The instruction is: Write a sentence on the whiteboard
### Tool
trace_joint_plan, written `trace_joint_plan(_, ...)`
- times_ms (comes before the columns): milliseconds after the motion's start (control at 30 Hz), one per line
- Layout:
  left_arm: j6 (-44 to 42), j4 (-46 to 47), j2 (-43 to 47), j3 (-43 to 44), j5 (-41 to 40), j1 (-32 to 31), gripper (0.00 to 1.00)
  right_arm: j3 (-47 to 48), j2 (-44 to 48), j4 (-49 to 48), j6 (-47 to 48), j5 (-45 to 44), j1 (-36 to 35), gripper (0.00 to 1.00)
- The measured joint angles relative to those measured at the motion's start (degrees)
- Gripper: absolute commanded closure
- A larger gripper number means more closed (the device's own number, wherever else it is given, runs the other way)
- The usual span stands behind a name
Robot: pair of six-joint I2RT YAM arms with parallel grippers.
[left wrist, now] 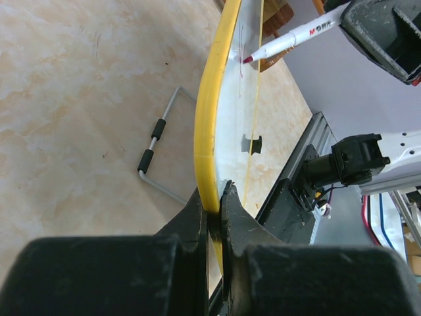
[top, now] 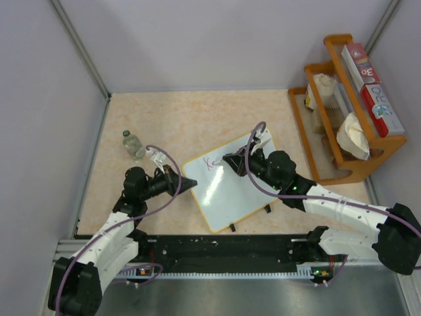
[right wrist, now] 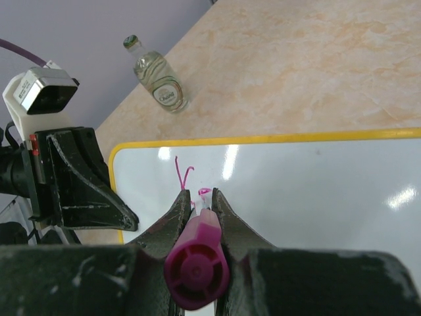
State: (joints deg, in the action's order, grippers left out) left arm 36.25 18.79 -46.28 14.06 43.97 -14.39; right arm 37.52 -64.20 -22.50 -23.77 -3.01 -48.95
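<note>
Whiteboard (top: 227,191) lies angled mid-table, with the left gripper (left wrist: 214,197) pinched tight on its yellow rim at the corner. The right gripper (right wrist: 197,197) is clamped on the marker (right wrist: 197,263), tip at the board beside the sentence's (right wrist: 183,172) first strokes. The board looks light, stiff and slick, so it would likely skid under pen pressure; the rim is the place to hold it.

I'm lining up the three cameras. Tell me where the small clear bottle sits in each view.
Top external: bottle left of centre, near the left wall.
Left wrist: not in it.
Right wrist: bottle upper left, beyond the board's corner.
Shared landmark: the yellow-rimmed whiteboard, in all three.
</note>
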Motion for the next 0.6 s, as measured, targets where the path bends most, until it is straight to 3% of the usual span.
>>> trace_joint_plan(600, 0.0, -0.2, 0.0, 0.0, -0.1, 0.0, 1.0, -2.0, 2.6, 1.8, -0.8, -1.0, 0.7, 1.0)
